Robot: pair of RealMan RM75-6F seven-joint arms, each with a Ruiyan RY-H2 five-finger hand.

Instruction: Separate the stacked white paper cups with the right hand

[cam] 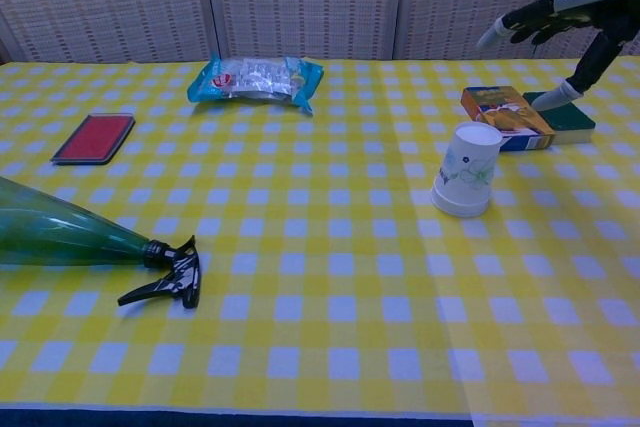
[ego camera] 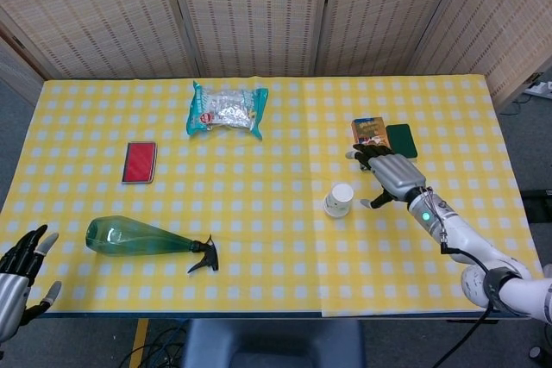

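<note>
Right hand (ego camera: 392,173) raised, fingers spread; left hand (ego camera: 15,271) raised, fingers apart.

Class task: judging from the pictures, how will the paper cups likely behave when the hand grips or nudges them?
The cups stand upside down on their wide rim, so they probably resist tipping. Thin paper looks light and crushable. The open right hand beside them might slide them.

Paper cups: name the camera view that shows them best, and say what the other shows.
Chest view. The paper cups appear large and side-on, upside down, printed wall and rim visible. The head view shows them small from above, mostly the base, with the right robot hand beside them, apart.
</note>
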